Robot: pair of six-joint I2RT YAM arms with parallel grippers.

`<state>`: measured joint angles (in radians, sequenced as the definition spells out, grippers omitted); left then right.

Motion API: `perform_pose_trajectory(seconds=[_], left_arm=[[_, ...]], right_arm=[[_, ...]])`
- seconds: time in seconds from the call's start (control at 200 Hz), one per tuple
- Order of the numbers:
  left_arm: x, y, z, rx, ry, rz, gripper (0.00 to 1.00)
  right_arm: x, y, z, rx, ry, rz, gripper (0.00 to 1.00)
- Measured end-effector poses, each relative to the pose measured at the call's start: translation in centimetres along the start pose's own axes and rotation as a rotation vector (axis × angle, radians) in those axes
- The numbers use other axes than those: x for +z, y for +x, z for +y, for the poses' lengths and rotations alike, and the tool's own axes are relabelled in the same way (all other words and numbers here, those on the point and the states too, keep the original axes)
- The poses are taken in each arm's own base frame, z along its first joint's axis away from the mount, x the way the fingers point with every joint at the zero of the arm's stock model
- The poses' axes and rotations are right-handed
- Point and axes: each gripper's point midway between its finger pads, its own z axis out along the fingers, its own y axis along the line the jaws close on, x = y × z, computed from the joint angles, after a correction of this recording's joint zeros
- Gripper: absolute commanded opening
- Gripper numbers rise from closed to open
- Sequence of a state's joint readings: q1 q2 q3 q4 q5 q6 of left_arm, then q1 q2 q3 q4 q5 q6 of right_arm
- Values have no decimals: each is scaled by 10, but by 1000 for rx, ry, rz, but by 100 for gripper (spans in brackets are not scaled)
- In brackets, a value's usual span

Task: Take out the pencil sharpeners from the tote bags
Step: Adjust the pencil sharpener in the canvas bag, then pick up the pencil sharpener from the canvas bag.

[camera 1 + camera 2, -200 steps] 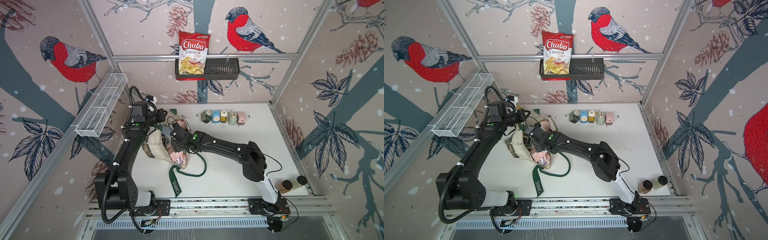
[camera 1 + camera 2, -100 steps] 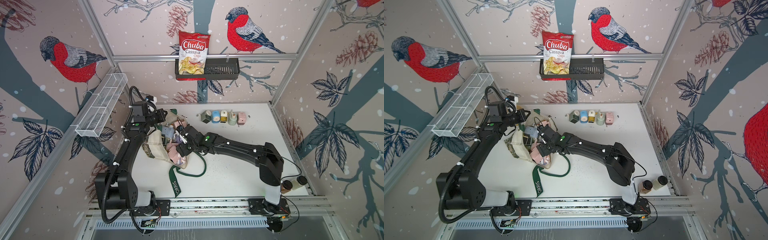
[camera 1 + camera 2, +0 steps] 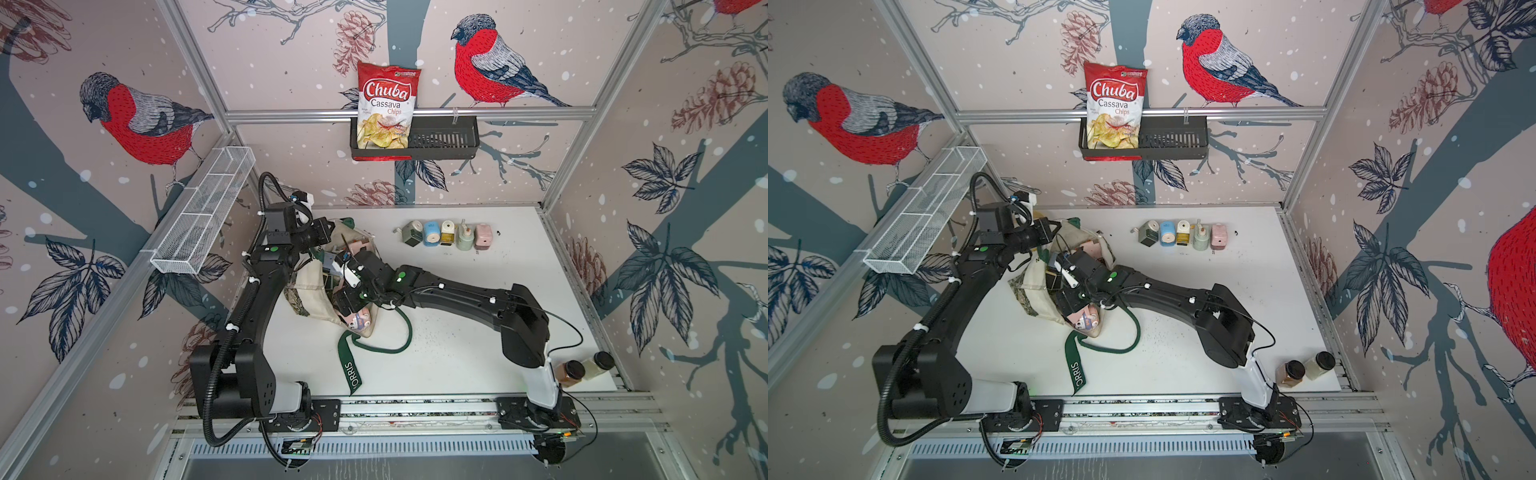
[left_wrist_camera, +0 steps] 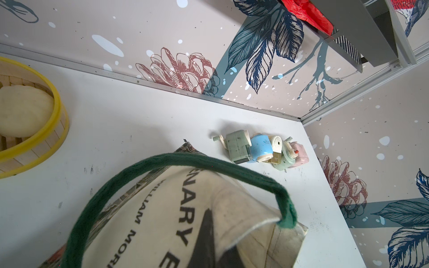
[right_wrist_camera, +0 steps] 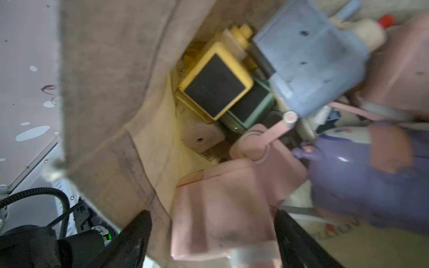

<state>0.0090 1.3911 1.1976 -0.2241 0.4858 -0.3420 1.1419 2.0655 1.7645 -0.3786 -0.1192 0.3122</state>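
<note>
Jaws spread inside tote (image 3: 311,291), right arm (image 3: 457,291) outstretched

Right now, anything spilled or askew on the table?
Dark specks are scattered over the white table beside the tote bag's loose green strap; what they are I cannot tell. In the row of five sharpeners, the grey-green end one sits turned at an angle to the rest.
</note>
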Motion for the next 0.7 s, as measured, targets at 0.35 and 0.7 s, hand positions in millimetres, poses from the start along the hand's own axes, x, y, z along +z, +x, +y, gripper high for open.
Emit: perform_pose_trajectory(seconds=[0.35,0.7], left_arm=[[1,1,0,-1,2,4,0],[1,4,0,-8,5,18,0]], right_arm=[[38,21,-6,26,37,90,88],[42,56,-3,-95,74,163,89]])
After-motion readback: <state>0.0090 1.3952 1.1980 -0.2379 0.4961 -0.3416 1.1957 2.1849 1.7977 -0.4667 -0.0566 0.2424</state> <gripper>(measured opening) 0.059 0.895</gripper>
